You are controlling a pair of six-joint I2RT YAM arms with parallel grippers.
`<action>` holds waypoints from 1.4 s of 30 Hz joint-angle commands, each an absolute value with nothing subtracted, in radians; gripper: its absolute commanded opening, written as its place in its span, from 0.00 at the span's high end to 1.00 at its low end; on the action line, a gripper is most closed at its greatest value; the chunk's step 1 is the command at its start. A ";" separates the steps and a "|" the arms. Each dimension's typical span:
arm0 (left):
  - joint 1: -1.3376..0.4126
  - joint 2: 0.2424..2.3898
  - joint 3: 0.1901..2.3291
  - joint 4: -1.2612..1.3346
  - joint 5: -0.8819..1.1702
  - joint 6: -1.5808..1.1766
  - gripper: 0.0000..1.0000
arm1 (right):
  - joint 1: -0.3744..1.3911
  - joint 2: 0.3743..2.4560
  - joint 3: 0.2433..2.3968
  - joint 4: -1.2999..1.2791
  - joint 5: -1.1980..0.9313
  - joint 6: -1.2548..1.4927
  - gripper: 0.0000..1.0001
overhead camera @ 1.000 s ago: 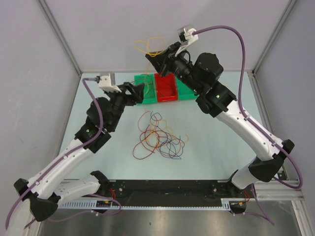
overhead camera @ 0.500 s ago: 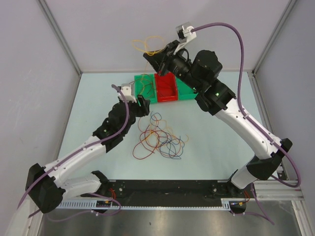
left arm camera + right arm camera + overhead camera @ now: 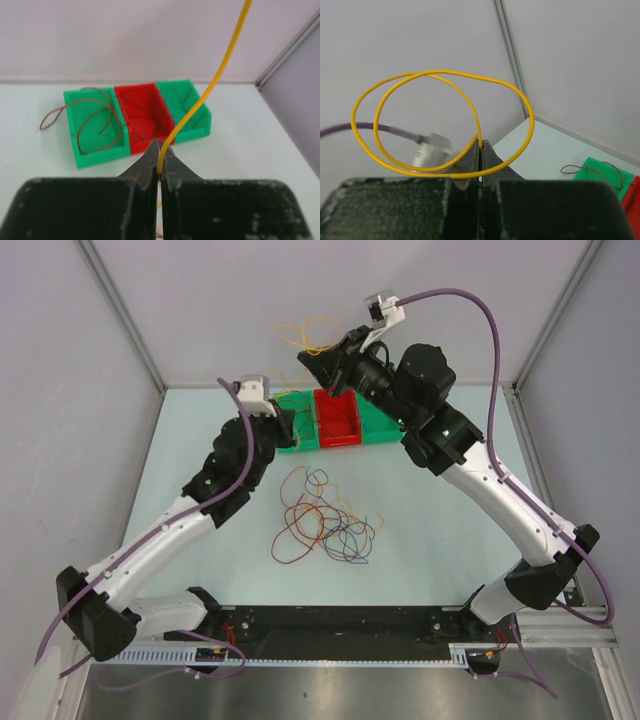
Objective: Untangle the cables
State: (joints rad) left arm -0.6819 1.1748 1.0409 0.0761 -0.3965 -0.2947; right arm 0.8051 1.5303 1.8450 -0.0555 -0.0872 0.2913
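A tangle of red, orange, blue and brown cables (image 3: 322, 525) lies on the pale table in the middle. One yellow cable (image 3: 445, 80) is lifted clear of it and curls in two loops above my right gripper (image 3: 480, 145), which is shut on it high over the back of the table (image 3: 318, 358). The same yellow cable (image 3: 215, 80) runs down into my left gripper (image 3: 159, 142), whose jaws are shut on it just in front of the bins. In the top view the left gripper (image 3: 283, 420) sits by the left green bin.
A row of three bins stands at the back: a green bin (image 3: 95, 150) holding a brown cable (image 3: 100, 107), a red bin (image 3: 145, 122) and another green bin (image 3: 192, 125). Grey walls and a metal corner post (image 3: 287, 52) close the back and sides.
My left gripper dipped toward the pile, came back up by the left green bin and closed on the yellow cable. The right gripper stayed shut and shifted only slightly.
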 commanded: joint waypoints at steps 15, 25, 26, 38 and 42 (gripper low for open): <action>-0.678 1.131 1.687 -0.402 -0.314 -0.178 1.00 | 0.747 1.568 1.774 -0.236 -0.100 0.437 1.00; -0.678 1.060 1.500 -0.344 -0.288 -0.187 1.00 | 0.726 1.582 1.710 -0.215 -0.346 0.465 0.94; -0.678 1.054 1.482 -0.339 -0.287 -0.189 1.00 | 0.719 1.582 1.706 -0.201 -0.400 0.471 0.86; -0.678 1.016 1.356 -0.305 -0.287 -0.218 1.00 | 0.707 1.580 1.585 -0.118 -0.655 0.493 0.41; -0.678 1.003 1.387 -0.328 -0.307 -0.201 1.00 | 0.698 1.562 1.589 -0.262 -0.491 0.419 0.38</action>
State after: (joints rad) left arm -0.6819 1.0409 1.3533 -0.3519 -0.3023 -0.2089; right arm 0.7113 1.5913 1.5791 -0.1844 -0.5732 0.4709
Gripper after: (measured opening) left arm 0.011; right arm 0.607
